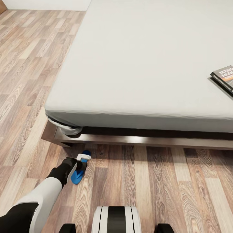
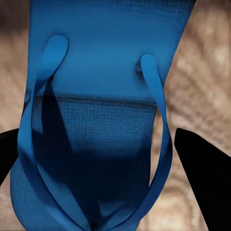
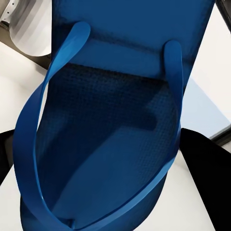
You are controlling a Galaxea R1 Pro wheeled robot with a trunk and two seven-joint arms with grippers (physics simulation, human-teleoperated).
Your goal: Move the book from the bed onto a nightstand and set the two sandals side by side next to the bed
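Reaching down by the bed (image 1: 136, 81) corner, left gripper (image 1: 81, 160) had fingers (image 2: 202, 178) spread either side of a blue sandal (image 1: 78, 174) on the floor (image 1: 161, 181). Right fingers (image 3: 207, 183) flanked another sandal (image 3: 110, 144); grip unclear. Book (image 1: 225, 77) lay on the mattress.

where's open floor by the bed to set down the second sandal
Bare wood floor runs along the bed frame, right of the blue sandal under the left gripper. It is crowded only at that sandal, near the bed's corner. The book lies on the mattress.
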